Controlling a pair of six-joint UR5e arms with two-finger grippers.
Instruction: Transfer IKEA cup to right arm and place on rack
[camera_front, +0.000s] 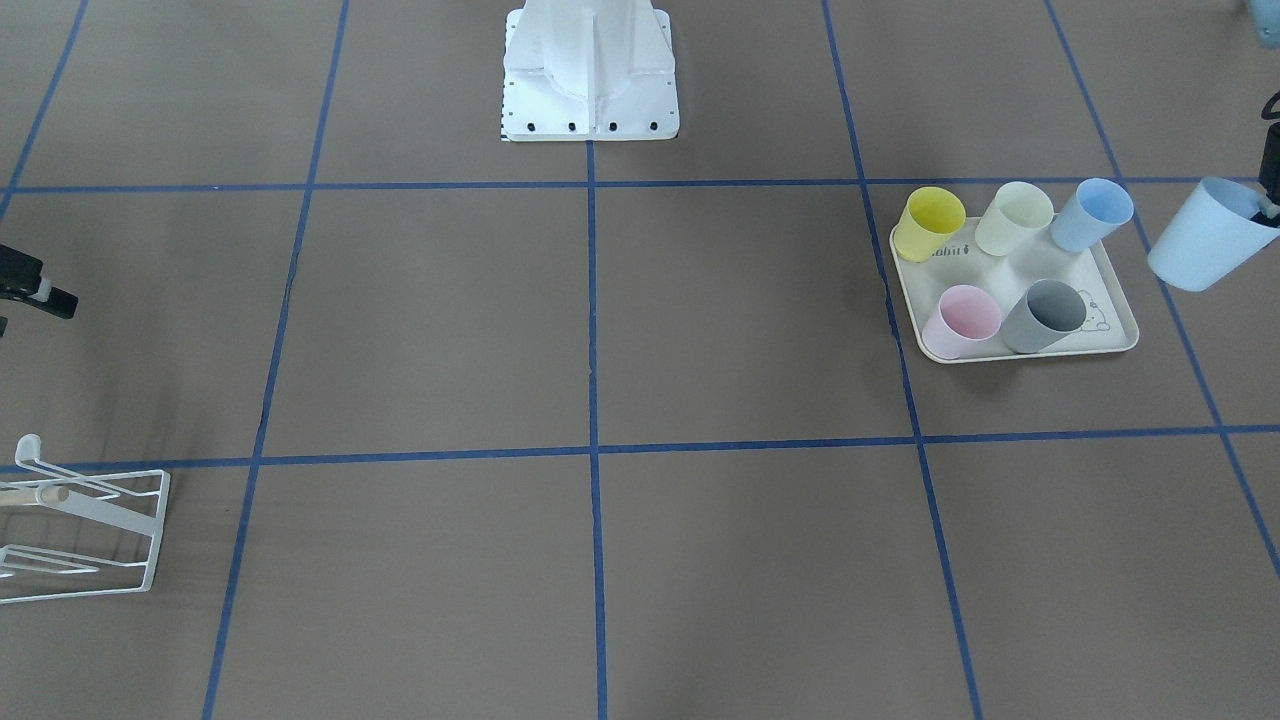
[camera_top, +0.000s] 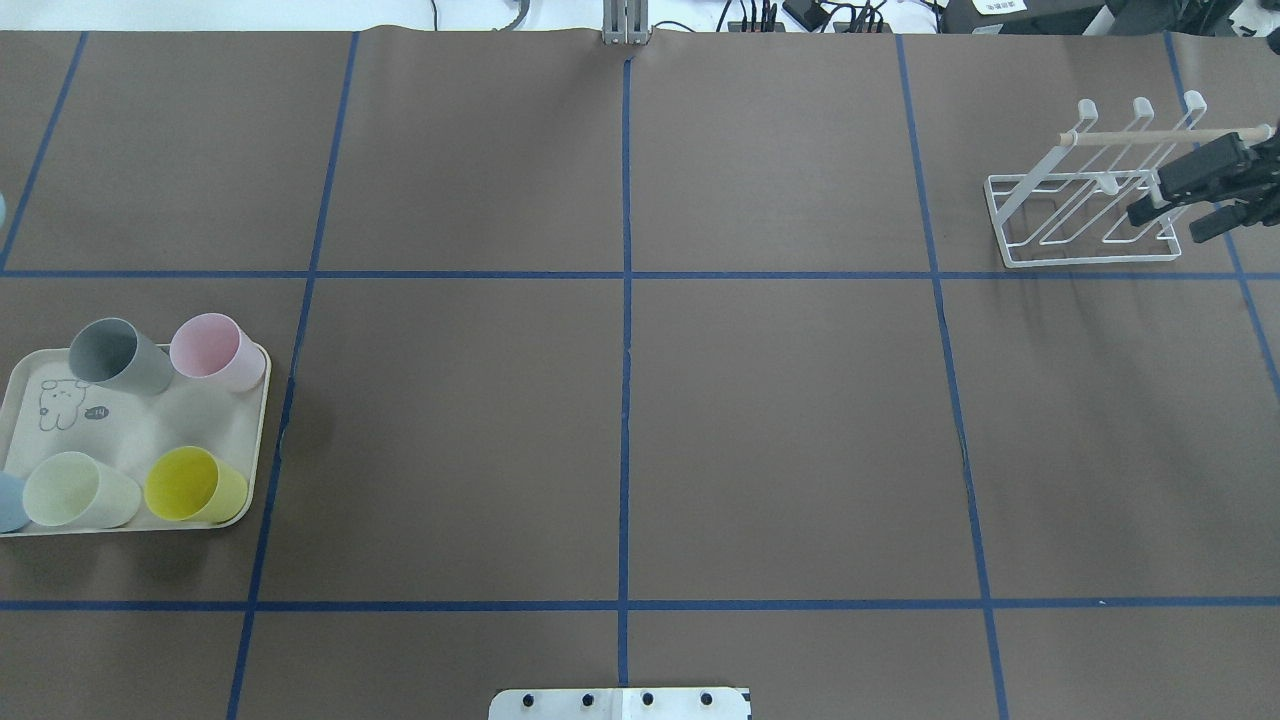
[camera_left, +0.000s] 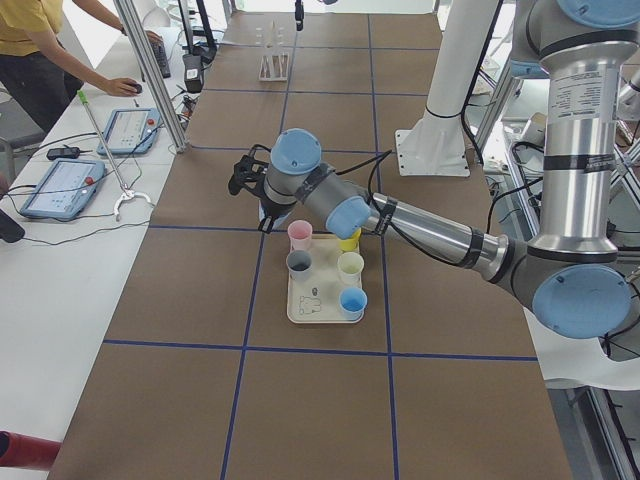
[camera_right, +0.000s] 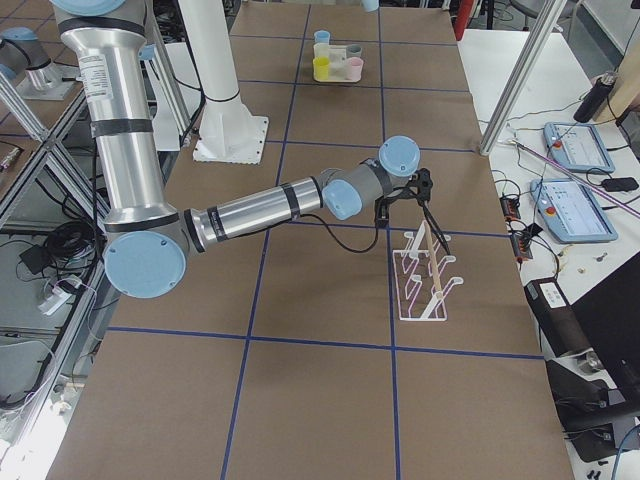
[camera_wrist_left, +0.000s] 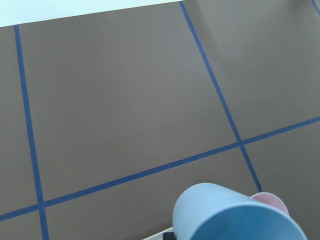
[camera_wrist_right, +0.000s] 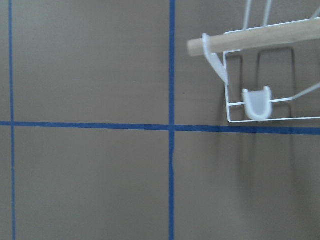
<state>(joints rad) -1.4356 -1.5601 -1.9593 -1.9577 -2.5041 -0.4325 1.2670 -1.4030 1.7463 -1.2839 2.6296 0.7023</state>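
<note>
My left gripper is shut on the rim of a light blue cup and holds it tilted in the air, just beyond the tray's outer side. The cup also fills the bottom of the left wrist view. The white wire rack with its wooden dowel stands at the far right; it also shows in the front view and the right wrist view. My right gripper hovers over the rack's right end, open and empty.
A cream rabbit-print tray at the left holds grey, pink, pale green, yellow and blue cups. A white stand sits at the middle of the table's near edge. Operators' tablets lie beyond the far edge.
</note>
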